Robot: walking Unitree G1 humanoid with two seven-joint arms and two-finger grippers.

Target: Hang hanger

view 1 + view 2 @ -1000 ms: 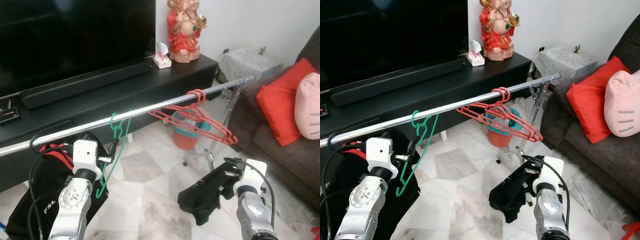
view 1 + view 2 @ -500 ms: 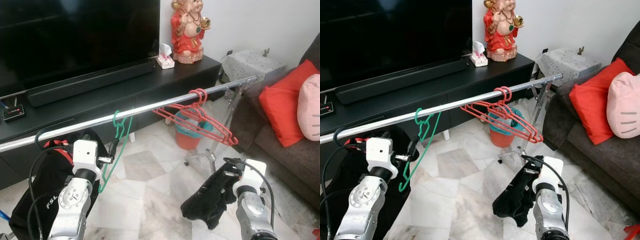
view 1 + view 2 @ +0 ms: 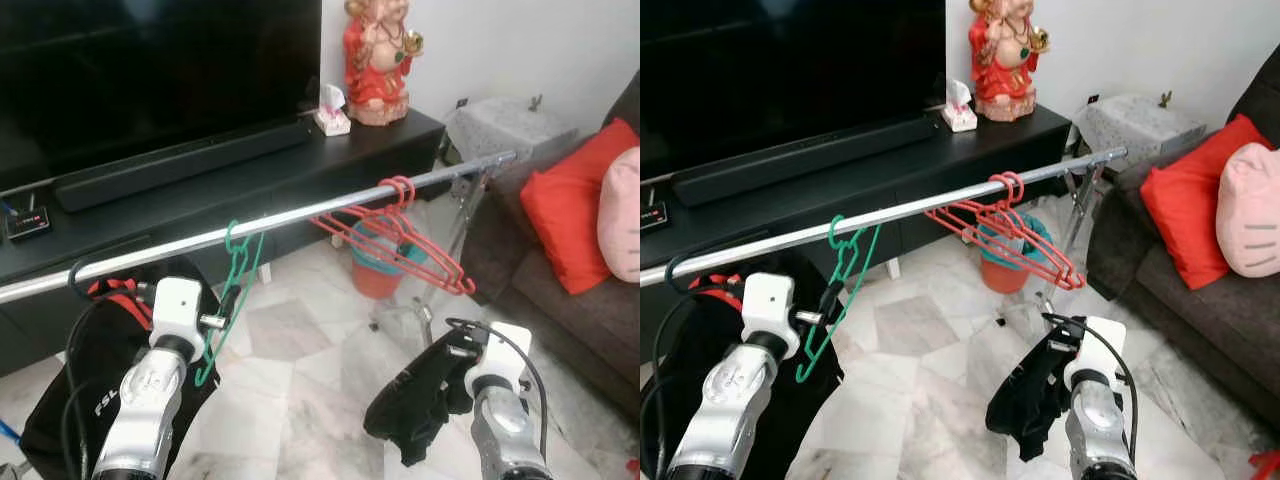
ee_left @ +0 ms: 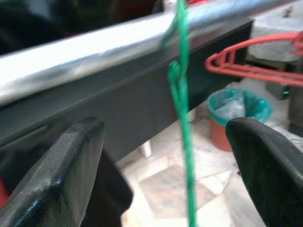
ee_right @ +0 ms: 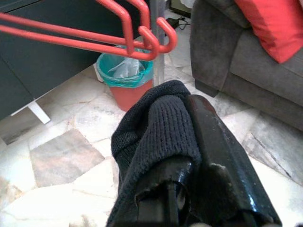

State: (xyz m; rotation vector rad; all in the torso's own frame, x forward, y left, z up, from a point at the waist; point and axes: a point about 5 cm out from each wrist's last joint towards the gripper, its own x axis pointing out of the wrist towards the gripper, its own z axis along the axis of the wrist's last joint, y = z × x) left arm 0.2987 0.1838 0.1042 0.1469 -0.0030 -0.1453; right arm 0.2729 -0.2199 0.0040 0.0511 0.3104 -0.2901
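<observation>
The green hanger [image 3: 228,300] hangs by its hook from the chrome rail [image 3: 300,213], toward the rail's left end and well apart from the red hangers [image 3: 395,235], which are bunched near the right end by the rail's stand; its body drops straight below the rail, so its weight appears to be carried by the rail and not by the robot.

The left end effector [image 4: 165,156] sits just below the rail with its two black fingers [image 4: 71,161] spread wide; the green wire passes between them without touching either (in the left wrist view the gap on both sides is plain); it has hold of nothing. This posture fits an approach: the fingers are open enough to clear the wire, and the wrist is level with the hanger's neck so that a straight reach forward would bring the wire further in between the fingers.

The right end effector [image 5: 189,189] is held low over the marble floor [image 3: 300,380], clamped on a black knitted garment [image 5: 156,137]; the cloth bulges out around the fingers and droops below the wrist. It is kept away from the rail, probably so that the cloth stays clear of the hangers.

Judgement: the hanging step looks not yet complete, with the garment still in the right end effector; what comes next is to move the left arm further in to the green hanger.
</observation>
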